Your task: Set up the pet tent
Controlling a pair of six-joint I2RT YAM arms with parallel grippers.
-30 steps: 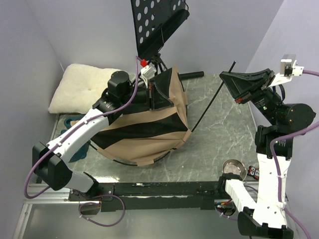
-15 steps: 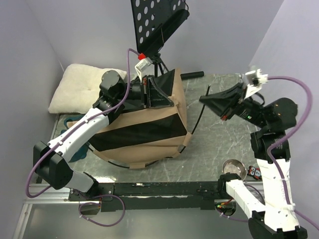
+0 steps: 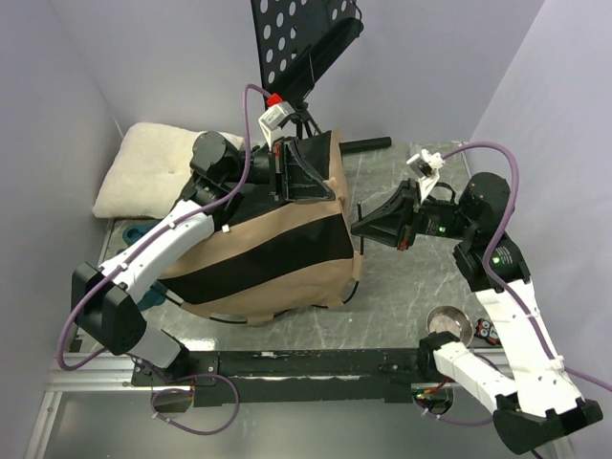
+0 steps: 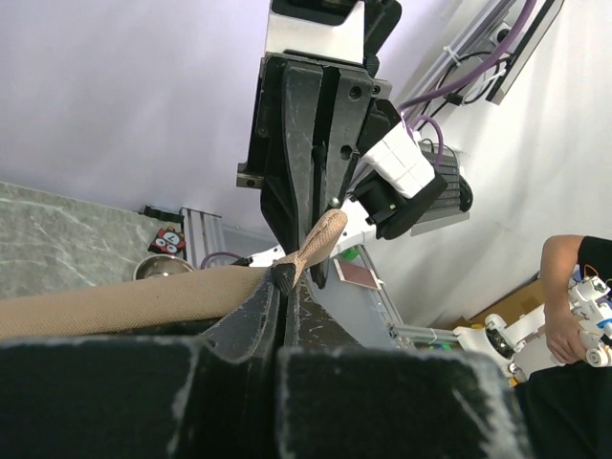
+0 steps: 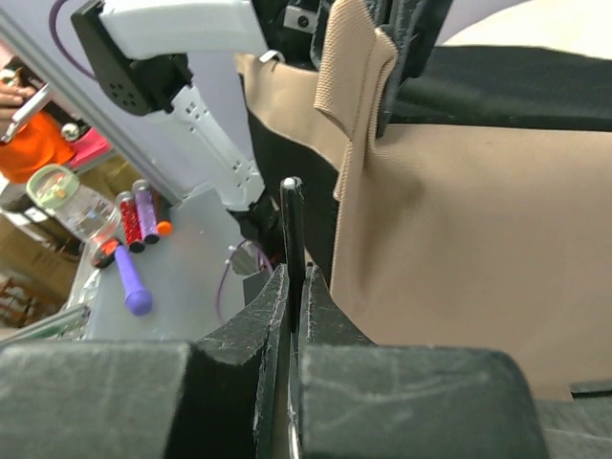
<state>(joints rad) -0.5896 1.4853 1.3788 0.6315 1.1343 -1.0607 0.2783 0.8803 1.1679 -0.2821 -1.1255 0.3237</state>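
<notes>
The pet tent (image 3: 277, 253) is a tan fabric body with black panels, standing partly raised at the table's centre-left. My left gripper (image 3: 330, 194) is at its upper right corner, shut on a tan fabric tab (image 4: 311, 251) there. My right gripper (image 3: 357, 229) is just right of the tent, shut on a thin black pole (image 5: 291, 225) whose lower part curves along the tent's right edge (image 3: 358, 268). In the right wrist view the tan tent wall (image 5: 469, 249) and the tab (image 5: 352, 96) are right behind the pole tip. The two grippers are close together.
A cream-white pillow (image 3: 153, 167) lies at the back left. A black perforated stand (image 3: 301, 43) rises behind the tent, with a black rod (image 3: 368, 143) at its foot. A metal bowl (image 3: 448, 323) sits at the front right. Walls close in on both sides.
My right gripper has swung left from the far right to the tent's right edge, bringing the pole with it. The tent's right side has drawn in and risen. The left gripper kept its hold.
</notes>
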